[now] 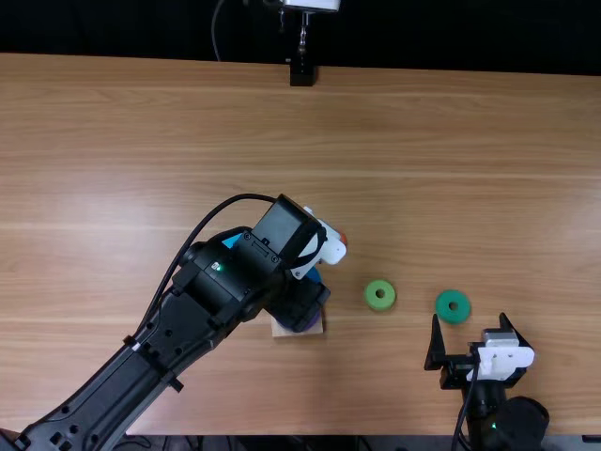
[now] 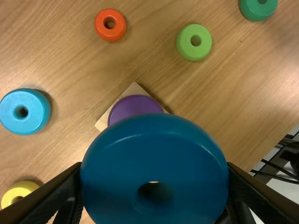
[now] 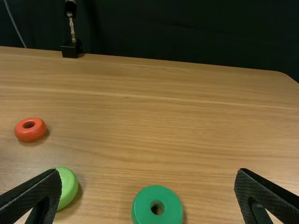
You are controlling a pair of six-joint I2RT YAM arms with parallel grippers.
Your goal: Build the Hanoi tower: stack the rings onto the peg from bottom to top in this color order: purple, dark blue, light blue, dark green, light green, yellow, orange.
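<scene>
In the top view my left gripper (image 1: 299, 301) is over the wooden base (image 1: 299, 332), its body covering most of it. The left wrist view has the left gripper (image 2: 154, 169) shut on the dark blue ring (image 2: 156, 140), which partly hides the purple ring (image 2: 134, 106) on the base (image 2: 103, 122). Light blue (image 2: 24, 112), yellow (image 2: 19, 192), orange (image 2: 110, 25), light green (image 2: 194, 42) and dark green (image 2: 258, 7) rings lie on the table. My right gripper (image 1: 470, 321) stands open and unfilled near the dark green ring (image 1: 453, 306); right gripper (image 3: 145, 179) fingers are wide apart.
The wooden table (image 1: 451, 169) extends beyond both arms. A black stand (image 1: 301, 73) is at its far edge. The left forearm crosses the table's near left part, and the light green ring (image 1: 379, 294) lies between the two grippers.
</scene>
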